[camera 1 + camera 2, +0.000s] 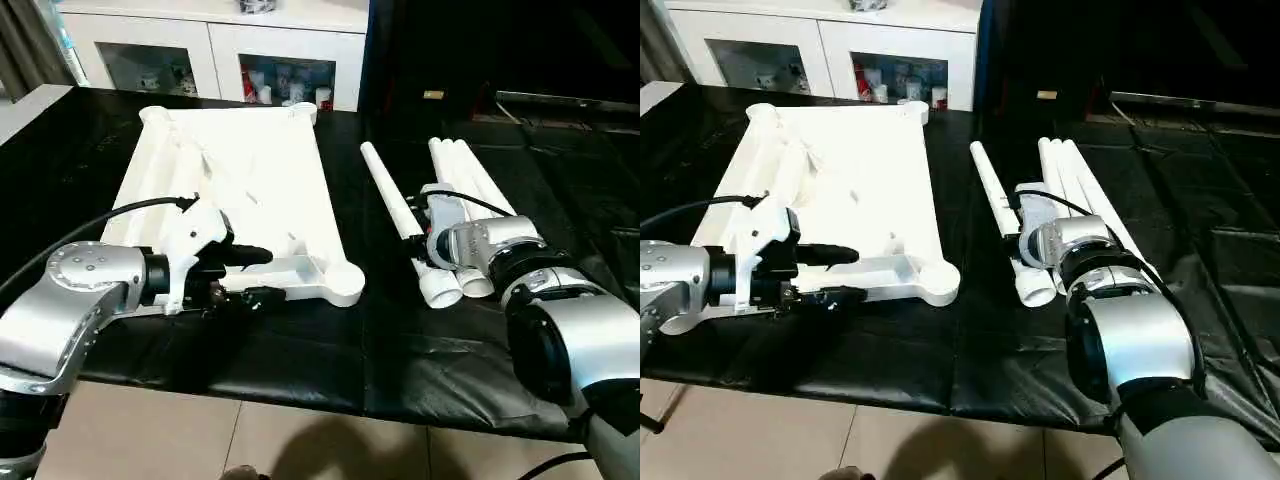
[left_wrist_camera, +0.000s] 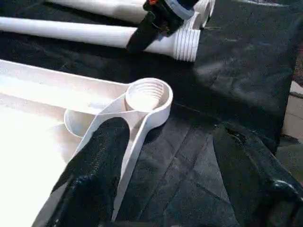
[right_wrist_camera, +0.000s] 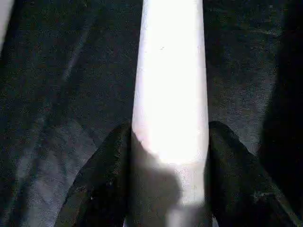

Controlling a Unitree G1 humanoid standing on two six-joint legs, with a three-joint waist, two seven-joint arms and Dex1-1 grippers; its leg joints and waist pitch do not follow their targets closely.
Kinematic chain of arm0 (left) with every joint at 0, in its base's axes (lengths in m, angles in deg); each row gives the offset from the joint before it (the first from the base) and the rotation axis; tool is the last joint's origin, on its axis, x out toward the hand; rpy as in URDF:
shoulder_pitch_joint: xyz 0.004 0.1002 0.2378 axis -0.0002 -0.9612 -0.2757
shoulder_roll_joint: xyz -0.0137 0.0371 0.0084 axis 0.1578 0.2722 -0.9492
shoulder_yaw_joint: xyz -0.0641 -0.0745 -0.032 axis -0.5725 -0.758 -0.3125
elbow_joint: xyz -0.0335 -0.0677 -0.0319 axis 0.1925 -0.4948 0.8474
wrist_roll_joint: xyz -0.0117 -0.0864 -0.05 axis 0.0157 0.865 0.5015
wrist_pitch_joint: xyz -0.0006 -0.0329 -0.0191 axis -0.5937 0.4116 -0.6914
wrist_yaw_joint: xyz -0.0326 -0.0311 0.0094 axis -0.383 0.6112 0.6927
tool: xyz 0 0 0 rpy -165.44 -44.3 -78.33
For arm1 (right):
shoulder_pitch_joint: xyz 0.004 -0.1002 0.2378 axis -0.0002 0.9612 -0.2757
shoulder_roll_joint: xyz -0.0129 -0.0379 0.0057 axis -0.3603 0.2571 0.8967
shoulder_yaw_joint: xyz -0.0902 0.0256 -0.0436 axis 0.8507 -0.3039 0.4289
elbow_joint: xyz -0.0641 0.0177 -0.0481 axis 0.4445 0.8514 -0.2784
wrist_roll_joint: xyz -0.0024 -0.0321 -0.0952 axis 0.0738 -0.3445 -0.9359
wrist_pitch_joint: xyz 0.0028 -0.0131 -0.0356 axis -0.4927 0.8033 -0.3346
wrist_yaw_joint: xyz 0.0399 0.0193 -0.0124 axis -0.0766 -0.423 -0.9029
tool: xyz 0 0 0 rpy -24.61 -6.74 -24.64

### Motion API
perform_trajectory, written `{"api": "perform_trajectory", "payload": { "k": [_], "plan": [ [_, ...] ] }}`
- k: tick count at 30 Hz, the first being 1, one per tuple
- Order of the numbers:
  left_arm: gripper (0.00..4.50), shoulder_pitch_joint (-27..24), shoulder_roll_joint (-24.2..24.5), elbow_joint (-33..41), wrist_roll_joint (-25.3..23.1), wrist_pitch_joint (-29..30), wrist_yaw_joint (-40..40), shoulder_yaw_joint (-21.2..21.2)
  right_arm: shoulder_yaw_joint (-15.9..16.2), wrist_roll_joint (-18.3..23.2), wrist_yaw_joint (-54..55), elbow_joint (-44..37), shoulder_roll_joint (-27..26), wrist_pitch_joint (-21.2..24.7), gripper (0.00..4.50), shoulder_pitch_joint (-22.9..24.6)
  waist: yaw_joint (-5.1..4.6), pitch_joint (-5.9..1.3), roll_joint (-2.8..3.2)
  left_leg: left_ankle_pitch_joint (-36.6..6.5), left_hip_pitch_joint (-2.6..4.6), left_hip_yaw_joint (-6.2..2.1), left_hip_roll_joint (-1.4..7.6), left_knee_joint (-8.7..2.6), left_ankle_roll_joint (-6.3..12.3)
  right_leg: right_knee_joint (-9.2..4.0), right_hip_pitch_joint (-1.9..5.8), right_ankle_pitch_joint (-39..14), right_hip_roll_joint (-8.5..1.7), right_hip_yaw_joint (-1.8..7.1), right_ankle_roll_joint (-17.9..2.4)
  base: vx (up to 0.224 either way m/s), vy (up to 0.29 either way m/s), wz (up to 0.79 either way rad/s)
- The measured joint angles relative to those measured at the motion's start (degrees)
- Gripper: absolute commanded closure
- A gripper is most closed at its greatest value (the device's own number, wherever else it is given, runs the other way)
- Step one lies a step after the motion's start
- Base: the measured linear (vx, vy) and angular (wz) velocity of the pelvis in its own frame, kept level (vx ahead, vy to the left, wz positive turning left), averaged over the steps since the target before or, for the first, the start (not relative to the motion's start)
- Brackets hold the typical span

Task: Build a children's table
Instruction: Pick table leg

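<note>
Right gripper down at black-covered table (image 1: 300, 360), left gripper held well above it. Left gripper (image 1: 250, 275) spread wide: upper finger (image 2: 94, 175) over the near rim of the tabletop, lower finger (image 2: 251, 175) over black cloth just off the edge, nothing pinched between. Right gripper (image 3: 170, 156) straddling a leg (image 3: 170, 94), one black finger on each side, pressed against the white tube and pinching it.

Tabletop (image 1: 235, 170) lying upside down on left half of the table, long axis running near to far, round sockets at corners. Near-right socket (image 2: 147, 97) threaded inside, open end up, just beyond the left gripper's fingertips.

Four legs (image 1: 470, 190) on right half, lying flat side by side, long axes near to far, fanning slightly leftward at far ends. Threaded thick ends (image 1: 440, 288) toward the near edge. Leftmost leg (image 1: 385, 190) a little apart from the others. Right forearm (image 1: 570, 330) covering near ends of the rightmost legs.

White glass-door cabinet (image 1: 220, 60) past the far edge, small items behind the panes. Pale floor (image 1: 250, 440) at near side.
</note>
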Motion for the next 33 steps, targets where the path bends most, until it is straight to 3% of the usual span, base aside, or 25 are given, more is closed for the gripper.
{"api": "perform_trajectory", "payload": {
  "k": [3,8,16,23,28,33],
  "plan": [
    [1.27,0.09,-0.88,-0.28,-0.03,-0.38,-0.8,0.34,-3.92,2.96,-0.02,-0.03,0.12,-1.71,2.64,-0.15,-0.01,0.01,0.01,0.0,-0.05,0.0,0.0,0.0,0.0,-0.01,-0.03,0.0,0.0,0.0,0.0,0.0,0.0,0.0],
    [1.27,2.25,-3.52,-2.84,-0.34,-1.68,-2.72,0.44,-7.65,6.53,-0.04,-1.3,0.54,-3.4,2.64,-1.92,0.0,0.01,0.01,0.04,-0.08,0.01,0.01,0.01,0.08,0.01,-0.06,0.0,0.0,-0.02,0.0,0.0,0.0,0.0],
    [1.27,6.9,-13.41,-7.71,-0.65,-4.29,-11.66,-0.34,-13.83,12.44,-2.89,-7.2,-0.17,-10.25,2.64,-1.55,-0.03,0.0,0.0,0.09,-0.18,0.02,0.0,0.11,0.29,0.0,-0.07,0.01,-0.02,-0.04,-0.01,0.0,0.0,0.0],
    [1.27,10.7,-18.62,-11.0,-0.52,-5.65,-17.57,-2.3,-14.55,14.84,-4.43,-15.34,-1.26,-10.69,2.64,2.64,-0.12,0.0,0.0,0.19,-0.19,0.01,0.0,0.13,0.81,0.0,-0.07,0.01,-0.02,-0.05,-0.01,0.0,0.0,0.0],
    [1.27,12.79,-23.1,-13.52,-0.43,-6.47,-21.56,-3.03,-15.35,16.94,-5.22,-24.61,-4.36,-11.81,2.64,9.46,-0.07,-0.01,-0.01,0.2,-0.19,0.01,0.0,0.15,0.86,-0.02,-0.05,0.02,-0.03,-0.06,-0.01,0.0,0.0,0.0],
    [1.27,13.14,-23.94,-14.27,-0.52,-6.86,-23.5,-3.09,-15.35,18.77,-4.34,-30.25,-5.64,-9.53,2.64,12.7,-0.09,-0.01,-0.01,0.22,-0.17,-0.01,0.0,0.13,0.88,-0.01,-0.05,0.03,-0.04,-0.05,0.0,0.0,0.0,0.0]
  ]
}}
